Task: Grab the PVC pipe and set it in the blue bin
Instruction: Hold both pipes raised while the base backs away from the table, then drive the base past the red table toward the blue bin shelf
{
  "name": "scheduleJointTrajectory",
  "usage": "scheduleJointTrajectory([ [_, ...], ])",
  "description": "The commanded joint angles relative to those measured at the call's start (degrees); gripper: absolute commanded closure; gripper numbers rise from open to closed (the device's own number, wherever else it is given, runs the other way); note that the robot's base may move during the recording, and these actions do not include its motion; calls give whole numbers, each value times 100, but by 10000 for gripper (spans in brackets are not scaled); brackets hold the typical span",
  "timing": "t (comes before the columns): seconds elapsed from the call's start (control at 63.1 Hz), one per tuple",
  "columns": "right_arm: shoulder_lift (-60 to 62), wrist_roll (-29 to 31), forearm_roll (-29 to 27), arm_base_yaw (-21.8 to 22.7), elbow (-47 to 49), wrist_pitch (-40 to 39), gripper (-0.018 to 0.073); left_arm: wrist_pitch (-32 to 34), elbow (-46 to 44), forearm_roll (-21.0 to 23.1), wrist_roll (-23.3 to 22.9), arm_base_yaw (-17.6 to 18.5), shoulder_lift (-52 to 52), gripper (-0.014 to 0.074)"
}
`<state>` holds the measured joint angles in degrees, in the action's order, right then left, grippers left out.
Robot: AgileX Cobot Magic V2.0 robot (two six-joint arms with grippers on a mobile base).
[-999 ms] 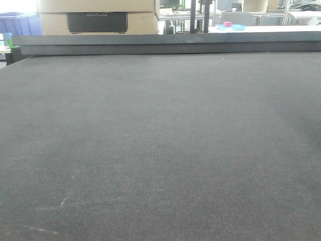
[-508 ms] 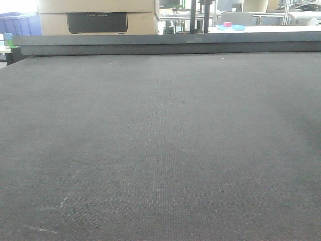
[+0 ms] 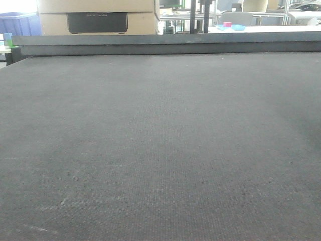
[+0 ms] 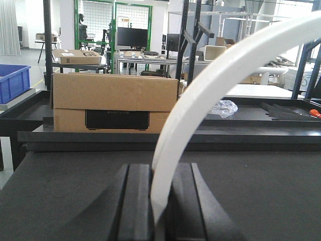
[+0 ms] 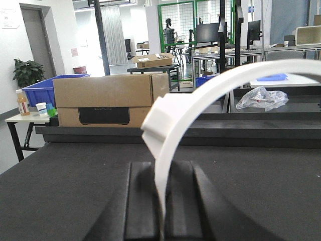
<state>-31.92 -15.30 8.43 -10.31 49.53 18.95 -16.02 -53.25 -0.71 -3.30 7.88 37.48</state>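
Left end effector (image 4: 160, 173) pinching pipe (image 4: 225, 65) at its low end, arc rising toward 2 o'clock, likely to keep it off bench (image 4: 261, 191). Right end effector (image 5: 161, 170) likewise clamped on pipe (same piece? cannot tell). Blue bin (image 4: 12, 83) at 10 o'clock, well apart.

The PVC pipe (image 4: 210, 75) is white, smooth and bent in a big arc. It climbs up and to the right, with its lower end pinched in the left gripper (image 4: 161, 211). In the right wrist view the PVC pipe (image 5: 225, 80) has a thicker collar partway up, and its end is clamped in the right gripper (image 5: 161, 211). The blue bin (image 4: 12, 83) sits upright, well off to the left past the table (image 4: 261, 191).
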Motion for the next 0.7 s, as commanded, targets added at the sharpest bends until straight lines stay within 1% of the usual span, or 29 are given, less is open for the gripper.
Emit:
scheduleJointTrajectory([
  [0.0, 20, 46, 16, -9, 37, -137, 727, 121, -20, 24, -43, -22, -17, 707],
  [0.682, 20, 46, 16, -9, 37, -137, 727, 121, -20, 24, -43, -22, -17, 707],
])
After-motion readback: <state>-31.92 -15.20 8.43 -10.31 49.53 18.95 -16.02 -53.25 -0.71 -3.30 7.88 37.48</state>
